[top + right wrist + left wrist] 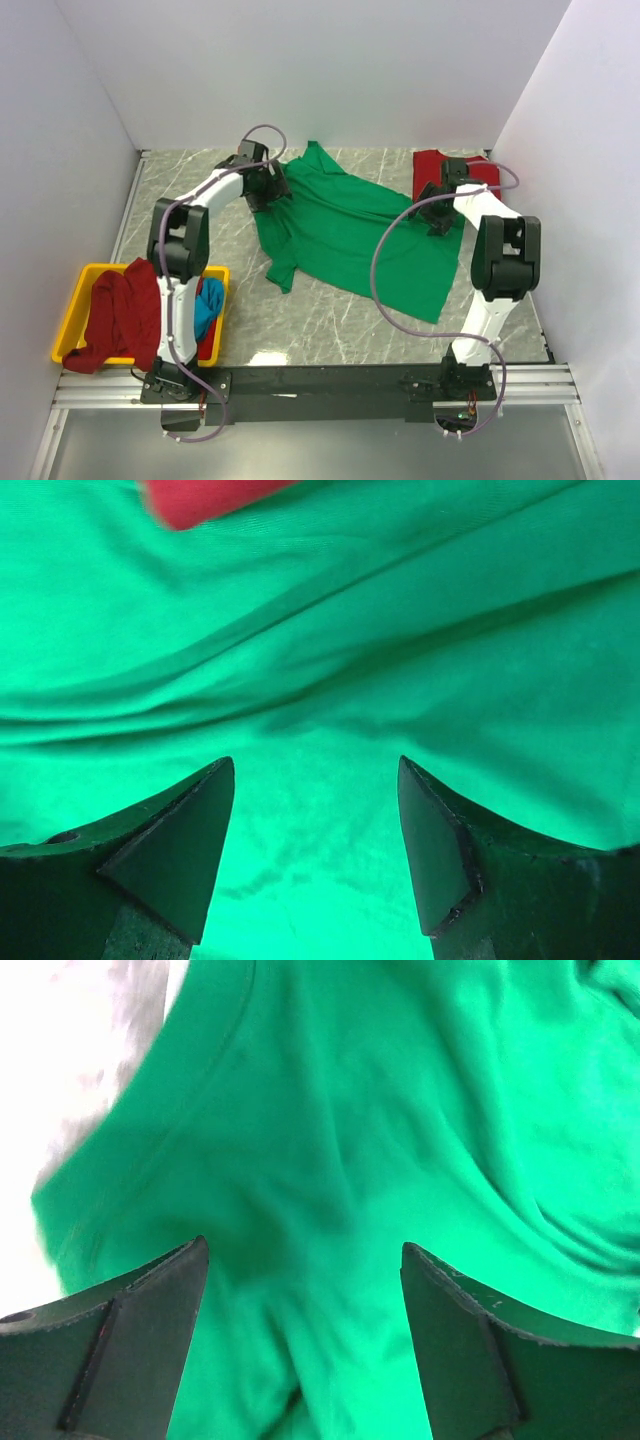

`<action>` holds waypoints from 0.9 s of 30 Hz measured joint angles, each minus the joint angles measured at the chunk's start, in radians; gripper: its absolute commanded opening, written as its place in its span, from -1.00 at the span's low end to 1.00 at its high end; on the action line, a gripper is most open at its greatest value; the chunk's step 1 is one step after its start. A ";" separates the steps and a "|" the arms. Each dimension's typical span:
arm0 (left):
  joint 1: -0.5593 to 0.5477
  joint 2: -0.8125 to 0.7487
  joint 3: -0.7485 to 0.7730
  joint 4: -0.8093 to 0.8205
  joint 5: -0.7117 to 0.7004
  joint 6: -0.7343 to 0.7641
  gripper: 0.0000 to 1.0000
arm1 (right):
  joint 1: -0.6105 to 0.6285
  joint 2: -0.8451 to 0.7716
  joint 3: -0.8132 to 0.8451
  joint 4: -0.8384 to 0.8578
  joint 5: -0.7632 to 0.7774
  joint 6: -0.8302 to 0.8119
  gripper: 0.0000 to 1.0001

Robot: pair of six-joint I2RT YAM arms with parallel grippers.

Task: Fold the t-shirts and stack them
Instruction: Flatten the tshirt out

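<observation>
A bright green t-shirt (pixel 350 225) lies spread and wrinkled in the middle of the table. My left gripper (pixel 262 190) is open just above its far left part; the left wrist view shows green cloth (pixel 330 1160) between the open fingers. My right gripper (pixel 437 218) is open over the shirt's right edge; green cloth (pixel 320 680) fills the right wrist view, with a bit of red (pixel 200 498) at the top. A folded red t-shirt (pixel 432 168) lies at the far right, partly under the right arm. A dark red shirt (pixel 120 315) and a blue shirt (pixel 208 305) sit in the bin.
A yellow plastic bin (pixel 82 290) stands at the near left beside the left arm's base. White walls close the table on the left, back and right. Grey marble tabletop (pixel 330 320) shows in front of the green shirt.
</observation>
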 measured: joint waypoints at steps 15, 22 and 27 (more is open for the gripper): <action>-0.027 -0.401 -0.531 0.055 -0.053 -0.092 0.23 | 0.000 -0.334 -0.241 0.003 0.008 -0.014 0.46; -0.046 -0.415 -0.637 0.045 -0.076 -0.144 0.22 | 0.000 -0.374 -0.362 -0.004 -0.001 -0.013 0.46; -0.055 -0.429 -0.647 0.064 -0.085 -0.161 0.20 | 0.000 -0.406 -0.368 0.005 -0.001 -0.014 0.46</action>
